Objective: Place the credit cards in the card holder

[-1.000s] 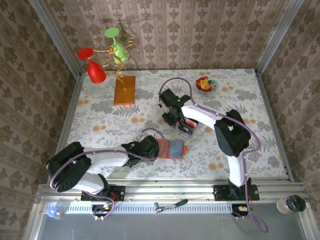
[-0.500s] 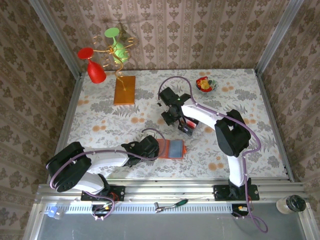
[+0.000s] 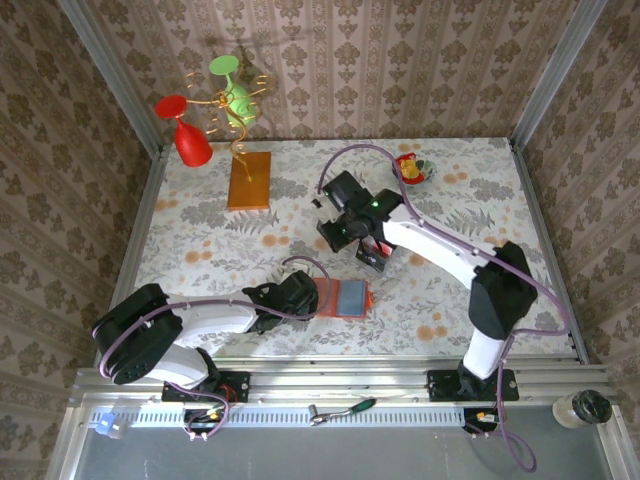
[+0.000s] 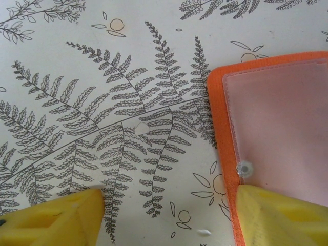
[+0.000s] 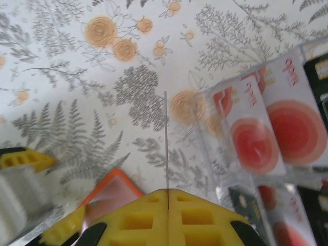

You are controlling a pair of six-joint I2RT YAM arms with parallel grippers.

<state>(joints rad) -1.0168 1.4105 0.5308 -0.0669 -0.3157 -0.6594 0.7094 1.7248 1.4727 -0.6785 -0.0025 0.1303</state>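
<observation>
On the flower-printed table (image 3: 200,250) two arms are working over one open card holder (image 3: 343,298) and one clear tray (image 3: 376,255). The right arm (image 3: 450,255) is reaching across to the middle of the table, above the tray, while the left arm (image 3: 200,318) is lying low along the near edge with its wrist just beside the holder's left side. One orange-brown wooden board (image 3: 248,185) is standing near the back left, well apart from both, and is carrying a wire stand with one red glass (image 3: 190,140) and one green glass (image 3: 230,80). One small bowl (image 3: 412,170) is sitting near the back right. The holder is lying flat and unfolded, its grey-blue inside facing up within an orange border. The left gripper (image 4: 169,197) is standing with its jaws spread, one yellow finger (image 4: 282,215) overlapping the holder's orange edge and the other over bare cloth. The right gripper (image 5: 167,197) is pinching its jaws together on what looks like a single card (image 5: 166,138), seen edge-on as a thin line. The other credit cards (image 5: 256,138) are sitting in the tray; three red-and-white faces are showing, though the clear walls are blurring the count.
</observation>
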